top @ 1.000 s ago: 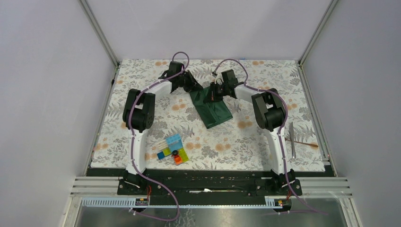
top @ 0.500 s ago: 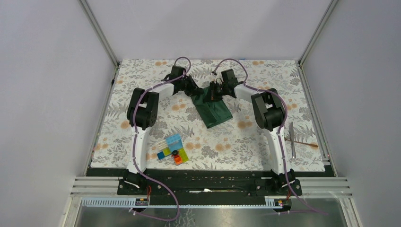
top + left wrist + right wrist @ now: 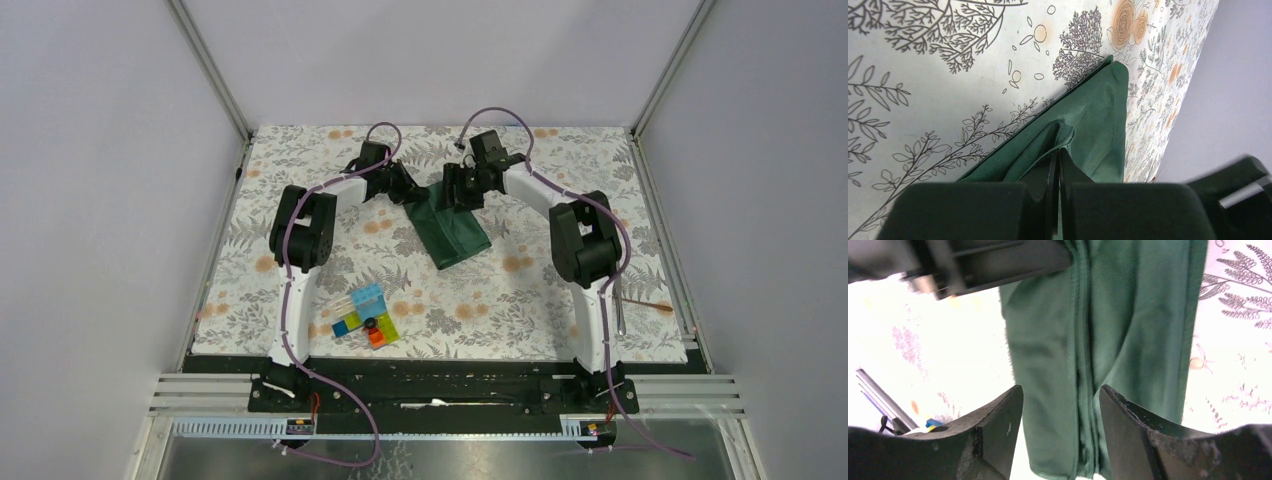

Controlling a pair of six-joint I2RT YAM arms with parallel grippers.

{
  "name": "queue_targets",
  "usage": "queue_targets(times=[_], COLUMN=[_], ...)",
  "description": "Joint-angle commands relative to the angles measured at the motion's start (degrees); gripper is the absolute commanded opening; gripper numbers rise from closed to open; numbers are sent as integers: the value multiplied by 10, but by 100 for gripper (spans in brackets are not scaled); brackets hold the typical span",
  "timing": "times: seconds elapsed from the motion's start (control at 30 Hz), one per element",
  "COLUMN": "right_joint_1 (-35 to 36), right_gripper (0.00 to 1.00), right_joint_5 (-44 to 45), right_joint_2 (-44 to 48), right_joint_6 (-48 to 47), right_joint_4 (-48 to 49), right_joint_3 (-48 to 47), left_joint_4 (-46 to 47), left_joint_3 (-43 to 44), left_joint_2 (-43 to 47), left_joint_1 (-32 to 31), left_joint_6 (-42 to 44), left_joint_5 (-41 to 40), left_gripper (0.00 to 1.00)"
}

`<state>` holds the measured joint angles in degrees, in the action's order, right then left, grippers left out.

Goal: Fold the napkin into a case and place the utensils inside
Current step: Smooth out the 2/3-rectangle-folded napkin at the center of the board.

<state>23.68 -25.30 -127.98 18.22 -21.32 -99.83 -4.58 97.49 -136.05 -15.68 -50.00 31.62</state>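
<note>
The dark green napkin (image 3: 452, 233) lies folded into a long layered strip on the floral cloth at the back middle. My left gripper (image 3: 413, 193) is shut on a raised fold at its far left corner; in the left wrist view the fingertips (image 3: 1058, 154) pinch the napkin (image 3: 1098, 107). My right gripper (image 3: 458, 190) hovers open over the napkin's far end, and its fingers (image 3: 1010, 405) straddle the napkin's (image 3: 1133, 315) centre seam without touching it. The utensils, a silver one (image 3: 620, 308) and a copper spoon (image 3: 652, 305), lie at the right edge.
A cluster of colourful plastic blocks (image 3: 365, 318) sits near the front, left of centre. The left gripper's body (image 3: 988, 260) crosses the top of the right wrist view. Grey walls enclose the table on three sides.
My right gripper has opened, letting go of the napkin, and its arm has shifted back and to the right. The left gripper keeps its pinch on the fold.
</note>
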Motion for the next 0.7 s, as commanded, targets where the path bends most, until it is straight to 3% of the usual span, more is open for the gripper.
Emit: queue_targets(times=[0.0,0.17,0.3,0.57,0.67], right_joint_1=[30,41,45,46,45], right_gripper=[66,67,72,76,76], right_joint_5=[0,-201,-272,-290,-289], right_joint_2=[85,19,-31,-84,-69], right_joint_6=[-21,92,158,136,124], right_joint_4=[-10,158,294,276,271], right_joint_3=[25,44,44,26,66], left_joint_4=[23,23,24,27,27], left_joint_3=[6,3,1,2,3], left_joint_2=[-10,-11,-11,-18,-20], left_joint_1=[4,4,5,7,7], left_joint_6=[-1,-5,-7,-9,-8], left_joint_5=[-1,-1,2,4,7], left_gripper=[1,0,0,0,0])
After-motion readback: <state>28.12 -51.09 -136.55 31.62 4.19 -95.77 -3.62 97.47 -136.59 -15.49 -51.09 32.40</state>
